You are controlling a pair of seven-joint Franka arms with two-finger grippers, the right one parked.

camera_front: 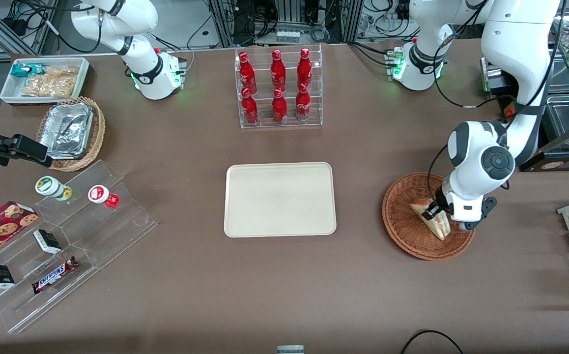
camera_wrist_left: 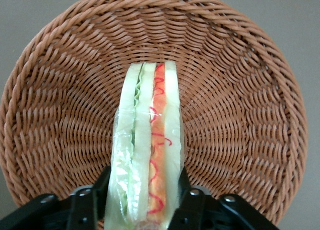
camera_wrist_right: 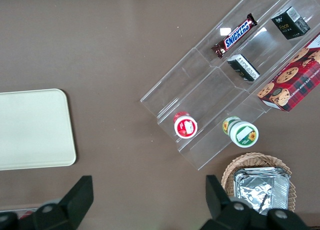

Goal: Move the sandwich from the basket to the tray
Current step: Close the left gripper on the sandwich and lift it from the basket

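1. The gripper (camera_front: 437, 212) is down in the basket (camera_front: 402, 226), its black fingers (camera_wrist_left: 186, 200) clamped on either flat face of the sandwich (camera_wrist_left: 147, 150).
2. The sandwich is a wedge in clear film: pale soft bread, a crinkled green layer on one side, orange and red squiggles on the other, standing on edge between the pads.
3. The basket is round and shallow, reddish-brown wicker in tight concentric weave, sitting toward the working arm's end of the brown tabletop.
4. The tray (camera_front: 280, 199) is flat, cream-beige, with rounded corners and a low rim, near the middle of the tabletop and well apart from the basket; nothing lies on it.
5. Between the tray and the basket there is only bare tabletop.
6. A clear acrylic rack of red bottles (camera_front: 278, 86) stands farther from the front camera than the tray.
7. Toward the parked arm's end: a stepped clear display (camera_front: 63, 246) with a Snickers bar (camera_front: 54, 274) and small jars, a tan wicker basket of foil trays (camera_front: 71, 132), and a white bin of snacks (camera_front: 44, 78) near the corner.
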